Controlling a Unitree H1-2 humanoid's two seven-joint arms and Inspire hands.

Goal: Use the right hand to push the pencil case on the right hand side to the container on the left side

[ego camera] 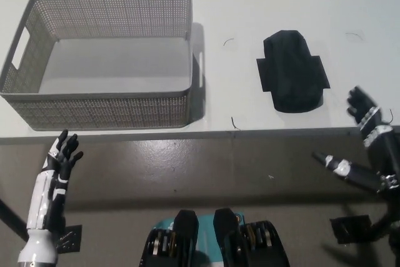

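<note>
One black pencil case (292, 72) lies on the white desk (262, 4) at three o'clock from the grey container (100, 114), so the open, empty right hand (365, 117) should get behind its far edge and push straight toward nine o'clock, while the open left hand (61, 157) rests at seven o'clock.

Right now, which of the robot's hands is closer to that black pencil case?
Right. The right hand is just beyond the pencil case's right edge; the left hand rests far off, below the grey container.
</note>
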